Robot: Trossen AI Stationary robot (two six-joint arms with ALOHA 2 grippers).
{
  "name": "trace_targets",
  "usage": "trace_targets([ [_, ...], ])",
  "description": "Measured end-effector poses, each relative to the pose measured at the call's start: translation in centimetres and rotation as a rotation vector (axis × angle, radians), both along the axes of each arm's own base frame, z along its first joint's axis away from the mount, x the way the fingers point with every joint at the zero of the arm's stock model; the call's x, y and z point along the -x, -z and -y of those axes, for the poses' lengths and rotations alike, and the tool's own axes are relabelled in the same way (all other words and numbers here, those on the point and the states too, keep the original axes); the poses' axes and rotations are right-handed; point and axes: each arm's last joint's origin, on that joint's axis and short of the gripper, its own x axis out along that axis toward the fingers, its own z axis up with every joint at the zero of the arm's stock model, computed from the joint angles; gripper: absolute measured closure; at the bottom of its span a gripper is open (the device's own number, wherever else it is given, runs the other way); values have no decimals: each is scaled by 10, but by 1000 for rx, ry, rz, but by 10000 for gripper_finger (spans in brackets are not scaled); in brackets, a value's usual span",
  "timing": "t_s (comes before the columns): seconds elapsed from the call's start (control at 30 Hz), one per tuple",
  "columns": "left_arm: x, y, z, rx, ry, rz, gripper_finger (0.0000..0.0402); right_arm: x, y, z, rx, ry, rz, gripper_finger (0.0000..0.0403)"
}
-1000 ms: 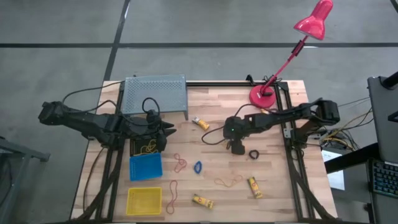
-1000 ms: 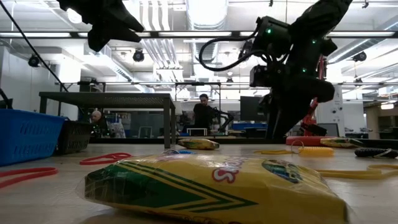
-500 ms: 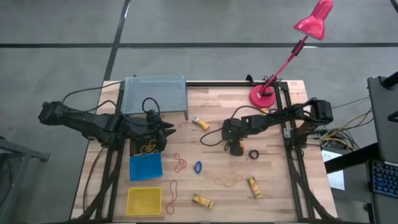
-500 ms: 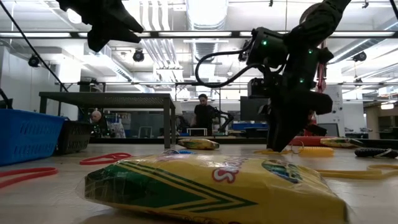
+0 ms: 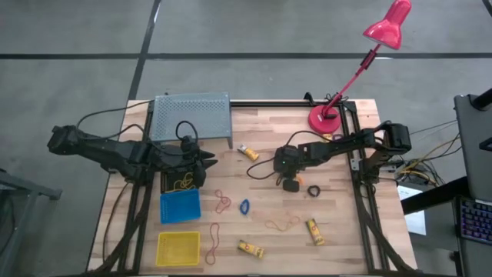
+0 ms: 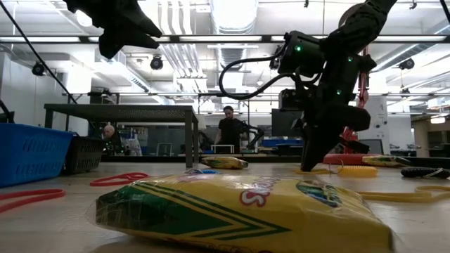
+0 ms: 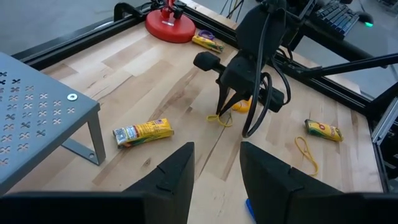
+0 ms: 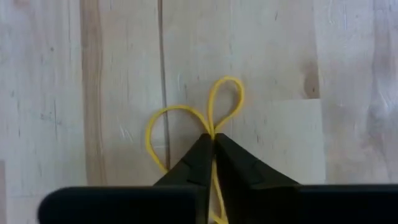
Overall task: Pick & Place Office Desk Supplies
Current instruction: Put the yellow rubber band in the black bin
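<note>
1. Just in front of the pink desk lamp (image 5: 327,119) base, the right gripper (image 8: 213,144) is down on the wood, fingers pressed together on a yellow rubber band (image 8: 186,134), pinching it into two small loops.
2. That band lies flat on the table (image 5: 338,238), a little nearer the middle than the lamp base, with a black ring (image 5: 314,190) close beside it.
3. Good grip, it looks: the pinch sits mid-band, so lift straight up and slowly, letting the loops peel off the wood rather than snap free.
4. Watch the thin rubber; if it slides out of the tips, re-pinch lower instead of dragging.
5. Far across from the lamp, the left gripper (image 5: 201,165) hovers over the black bin (image 5: 171,185), fingers apart and nothing between them.
6. Carry the band clear of that waiting arm; which bin suits it is a judgement call, though yellow loops already lie in the black one.
</note>
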Motion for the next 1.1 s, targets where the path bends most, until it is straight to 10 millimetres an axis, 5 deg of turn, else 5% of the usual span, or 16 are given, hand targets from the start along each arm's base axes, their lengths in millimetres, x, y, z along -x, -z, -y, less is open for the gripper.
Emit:
trace_targets([
  [0.27,0,0,0,0,0,-1,268,-2,-3,0,-23,51,44,394],
  [0.5,0,1,0,-1,1,-8,268,-2,-36,0,-34,55,213,394],
  [1.1,1,2,0,-3,1,-18,268,-27,-112,1,-157,166,937,394],
])
